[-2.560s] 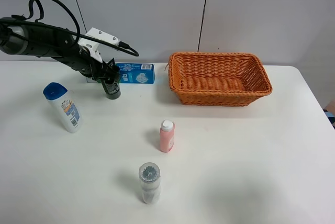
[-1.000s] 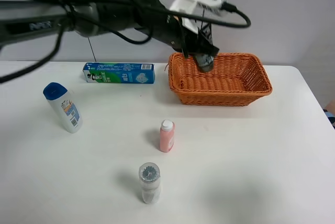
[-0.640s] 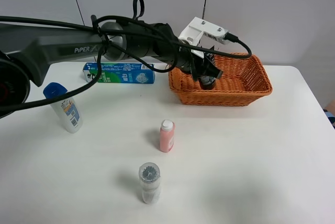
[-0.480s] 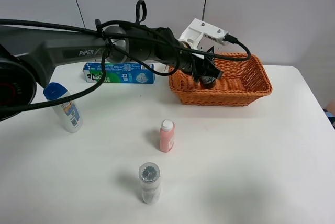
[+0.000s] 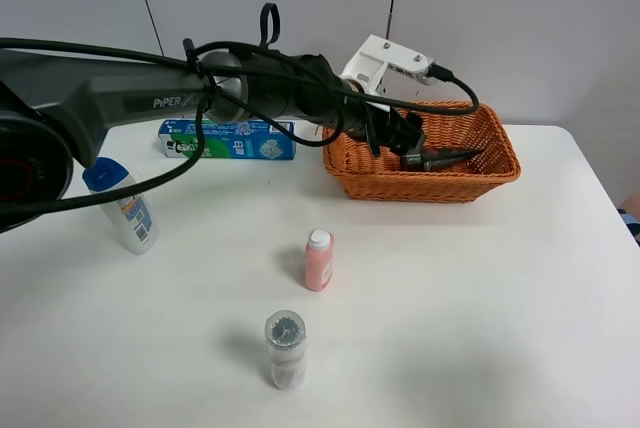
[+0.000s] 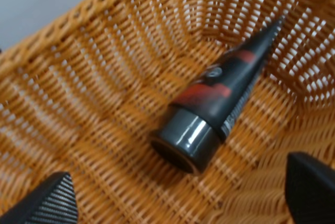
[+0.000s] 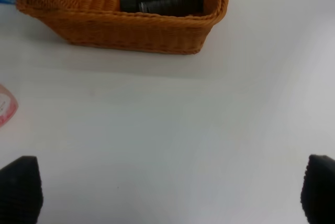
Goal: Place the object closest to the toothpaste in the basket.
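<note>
Tapered black tube with a glossy cap lay sideways inside the woven wicker basket, upper right of the overhead view. The left hand hung spread wide, empty; right hand too.

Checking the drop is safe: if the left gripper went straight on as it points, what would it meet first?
Likely the black tube lying in the basket, straight ahead of the open left gripper; below it, the wicker floor. Depth is hard to judge.
</note>
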